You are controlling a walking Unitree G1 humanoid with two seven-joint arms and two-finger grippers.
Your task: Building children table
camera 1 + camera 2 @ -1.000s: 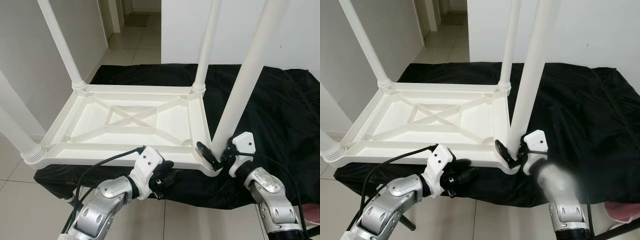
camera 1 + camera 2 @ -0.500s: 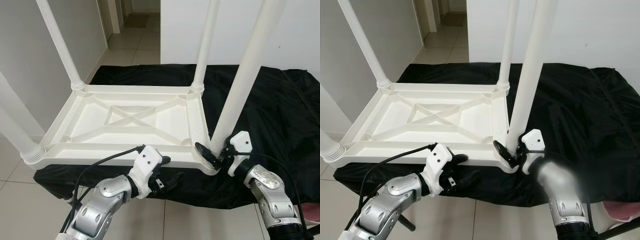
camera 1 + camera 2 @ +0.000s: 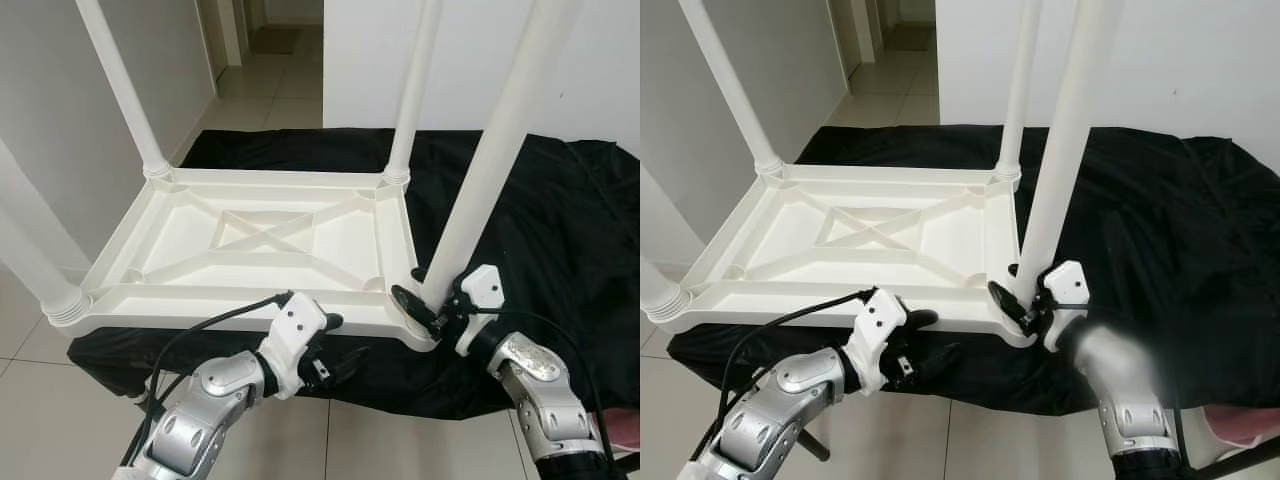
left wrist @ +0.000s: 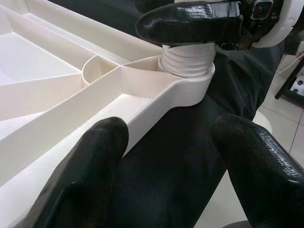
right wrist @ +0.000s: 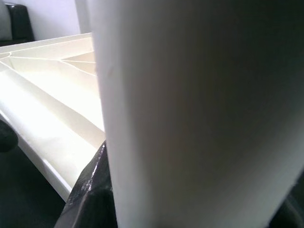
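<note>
An upturned white plastic children's table top [image 3: 270, 240], ribbed on its underside with a crossed brace at the middle, is laid on a bench covered by a black cloth [image 3: 560, 220]. Four round white plastic legs are stood upright in its corner sockets.

The near right leg [image 3: 490, 160] is gripped just above its threaded base by the right claw [image 3: 428, 300]; one black finger [image 3: 408, 303] is pressed to the side of the leg facing the table top, the other is seen behind the leg, so the claw is closed around it. In the right wrist view the leg is seen pressed close, with a dark finger [image 5: 90, 190] against it.

The left claw [image 3: 335, 345] is held at the near long edge of the table top, left of that same leg. Its two black fingers [image 4: 90, 161] are spread apart and nothing is clasped; in the left wrist view the rim of the table top [image 4: 142, 114] is seen between them, though contact cannot be judged.

Beyond the table top, a white wall [image 3: 360, 50] and a doorway to a tiled corridor [image 3: 270, 70] are seen. Pale floor tiles [image 3: 30, 400] lie below the bench edge.
</note>
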